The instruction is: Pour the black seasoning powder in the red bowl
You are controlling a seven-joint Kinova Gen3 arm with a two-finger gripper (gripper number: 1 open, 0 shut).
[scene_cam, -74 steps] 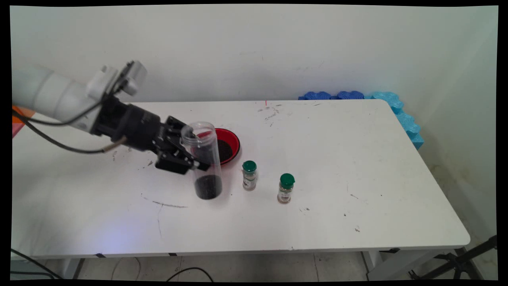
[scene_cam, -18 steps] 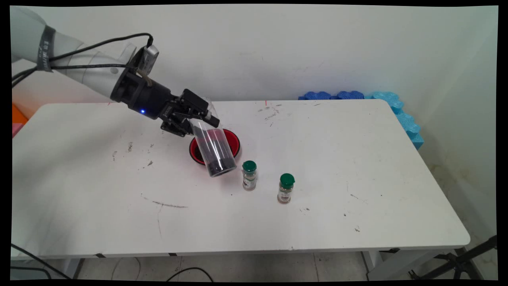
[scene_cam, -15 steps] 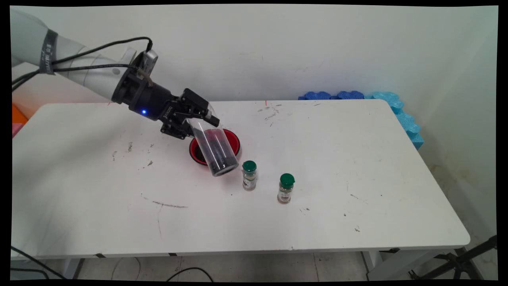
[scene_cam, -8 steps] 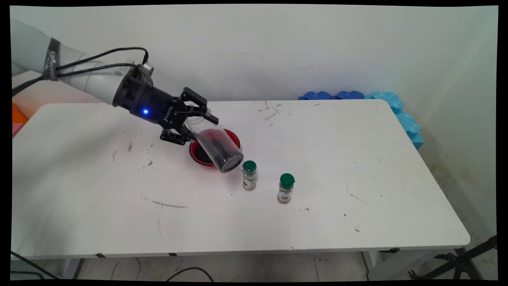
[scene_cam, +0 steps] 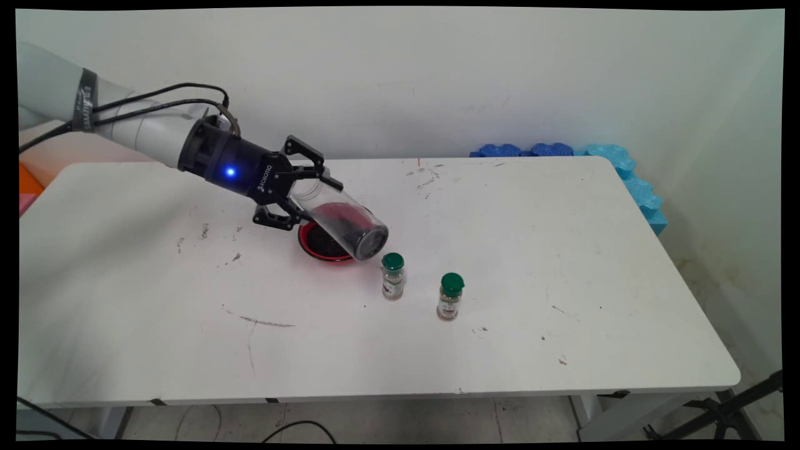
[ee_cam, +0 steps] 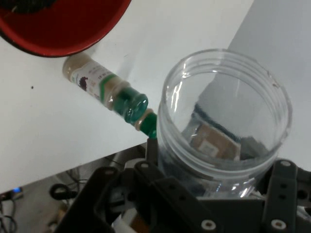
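Note:
My gripper [scene_cam: 304, 199] is shut on a clear plastic jar [scene_cam: 345, 221] near its open mouth. I hold the jar above the red bowl [scene_cam: 317, 240], tilted almost flat, base toward the lower right. Dark grains lie along the jar's lower side, and more dark grains sit in the bowl. In the hand view the jar's open rim [ee_cam: 224, 109] fills the right side, with the gripper [ee_cam: 214, 206] under it. The red bowl [ee_cam: 58, 26] shows at the top left there.
Two green-capped spice bottles [scene_cam: 392, 276] [scene_cam: 450, 296] stand on the white table [scene_cam: 562, 262], just right of the bowl. Both spice bottles show in the hand view. Blue foam pieces [scene_cam: 619, 164] lie at the far right corner.
The jar was upright by the table 4.9 s ago. It has been lifted over the bowl, and in the last second its base has swung up toward level.

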